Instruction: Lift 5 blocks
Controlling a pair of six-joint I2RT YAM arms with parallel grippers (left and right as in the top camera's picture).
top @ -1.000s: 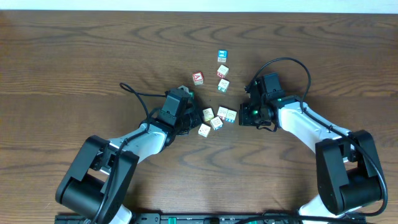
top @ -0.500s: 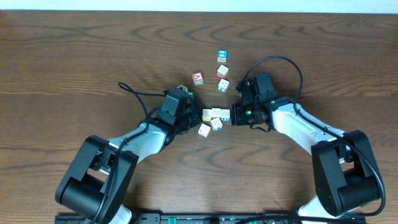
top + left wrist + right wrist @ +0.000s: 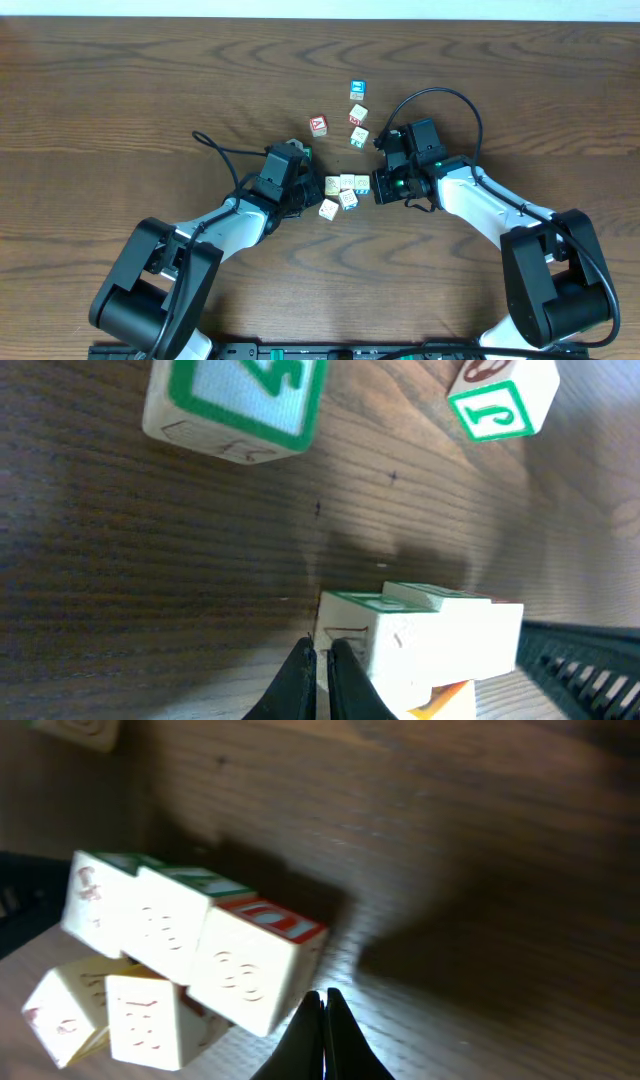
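Rt tool [image 3: 378,186] slid inward, blocks [image 3: 347,183] row now touching L tool [image 3: 319,188]; both tips closed, bare table [image 3: 350,265] nearside.

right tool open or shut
Shut. In the right wrist view the right tool tapers to one closed point, no gap, nothing held, beside the blocks.

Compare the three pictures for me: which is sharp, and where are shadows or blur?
Overhead: evenly lit and sharp, though the blocks look tiny. Left wrist: the bottom block is washed pale, a soft shadow on the table above it. Right wrist: dimmest, with a dark shadow behind the row of blocks and blurred wood grain.
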